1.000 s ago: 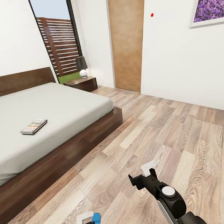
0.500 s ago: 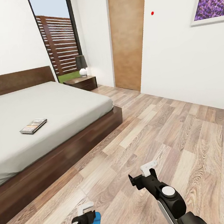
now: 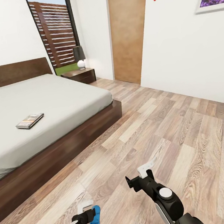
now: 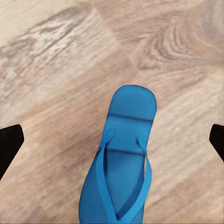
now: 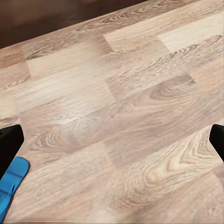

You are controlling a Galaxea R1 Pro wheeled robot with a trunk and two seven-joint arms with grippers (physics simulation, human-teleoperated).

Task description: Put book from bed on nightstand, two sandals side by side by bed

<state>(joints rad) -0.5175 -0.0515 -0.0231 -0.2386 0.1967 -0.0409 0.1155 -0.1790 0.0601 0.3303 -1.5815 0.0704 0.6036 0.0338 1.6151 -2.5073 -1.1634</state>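
Sandal first: a bright blue flat rubber sandal (image 4: 122, 163) lies on the wood-plank floor (image 3: 169, 126), sole down, directly under the left gripper (image 3: 85, 209), whose fingers stand wide apart on either side of it without touching. It looks light, thin and bendy, probably slippery on the planks; pinching across the narrow waist or the strap junction seems safest. The right gripper (image 3: 142, 175) hangs spread and empty over bare floor. A small dark paperback book (image 3: 29, 121) rests near the mattress's front edge on the low brown-framed bed (image 3: 64, 96); a dark wooden nightstand (image 3: 81, 74) stands by the far corner.
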